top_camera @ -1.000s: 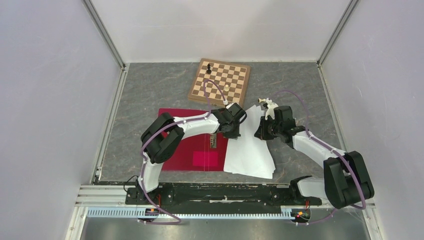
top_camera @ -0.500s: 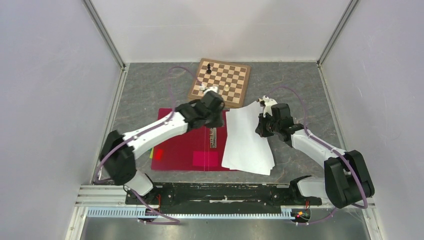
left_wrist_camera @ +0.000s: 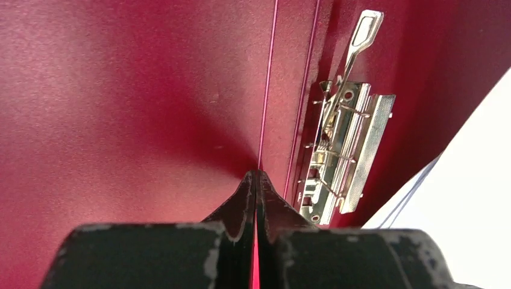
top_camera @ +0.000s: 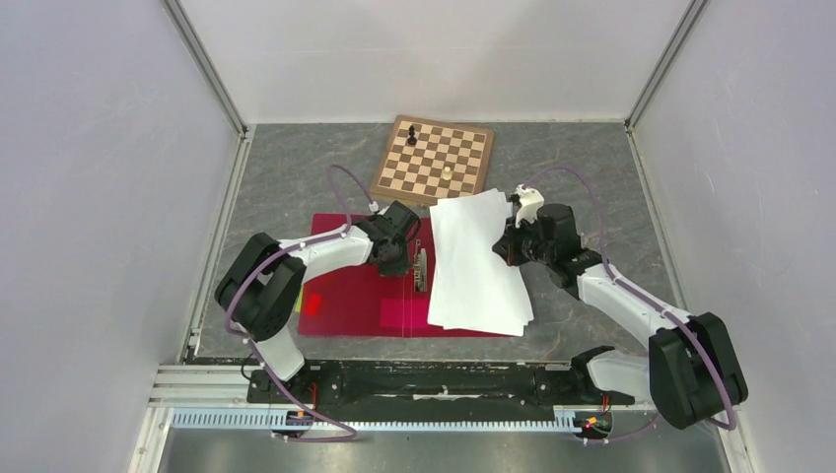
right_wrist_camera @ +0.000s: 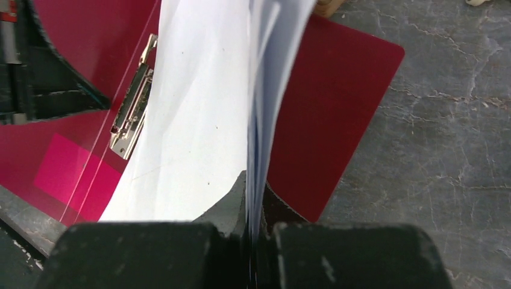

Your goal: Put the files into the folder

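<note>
The crimson folder point(top_camera: 350, 296) lies open on the grey table, its metal clip point(top_camera: 422, 268) near the middle. My left gripper point(top_camera: 399, 258) is shut, its tips on the folder's inner face point(left_wrist_camera: 120, 90) at a crease just left of the clip point(left_wrist_camera: 346, 144); only a thin red sliver shows between the jaws point(left_wrist_camera: 256, 174). My right gripper point(top_camera: 505, 246) is shut on the right edge of the white files point(top_camera: 473, 266). The sheets point(right_wrist_camera: 193, 120) droop leftward over the folder's right half point(right_wrist_camera: 337, 102) and nearly reach the clip point(right_wrist_camera: 131, 120).
A wooden chessboard point(top_camera: 434, 158) with a black piece point(top_camera: 412, 133) and a light piece point(top_camera: 447, 172) lies just behind the folder and files. White walls enclose the table on three sides. A metal rail point(top_camera: 394, 379) runs along the near edge.
The left gripper left the papers' left edge, swung back toward the chessboard, then came down beside the clip. The right gripper carried the files leftward over the folder's right half.
</note>
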Action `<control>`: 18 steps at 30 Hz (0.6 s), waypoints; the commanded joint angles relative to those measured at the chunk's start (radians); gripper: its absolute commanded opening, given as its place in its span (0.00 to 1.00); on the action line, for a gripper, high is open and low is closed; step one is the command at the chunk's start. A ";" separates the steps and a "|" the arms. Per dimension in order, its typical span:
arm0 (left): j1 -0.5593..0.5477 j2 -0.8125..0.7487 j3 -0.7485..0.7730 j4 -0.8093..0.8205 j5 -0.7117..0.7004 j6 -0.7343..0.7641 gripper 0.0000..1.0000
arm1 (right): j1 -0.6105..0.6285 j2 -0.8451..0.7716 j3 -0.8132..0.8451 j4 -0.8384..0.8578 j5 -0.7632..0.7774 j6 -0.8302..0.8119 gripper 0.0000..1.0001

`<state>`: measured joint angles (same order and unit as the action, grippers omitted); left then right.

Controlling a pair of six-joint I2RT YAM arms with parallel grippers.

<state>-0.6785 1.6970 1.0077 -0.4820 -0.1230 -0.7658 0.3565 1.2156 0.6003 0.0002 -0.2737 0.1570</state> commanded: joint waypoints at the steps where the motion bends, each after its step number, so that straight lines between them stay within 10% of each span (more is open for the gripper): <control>1: 0.002 0.027 0.000 0.099 0.033 -0.058 0.03 | 0.002 -0.020 -0.039 0.120 -0.047 0.039 0.00; 18: -0.005 0.060 -0.043 0.141 0.068 -0.089 0.02 | 0.002 0.109 -0.071 0.276 -0.078 0.170 0.00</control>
<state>-0.6785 1.7309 0.9894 -0.3576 -0.0650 -0.8169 0.3565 1.3048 0.5259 0.2111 -0.3470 0.3050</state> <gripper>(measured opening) 0.032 0.006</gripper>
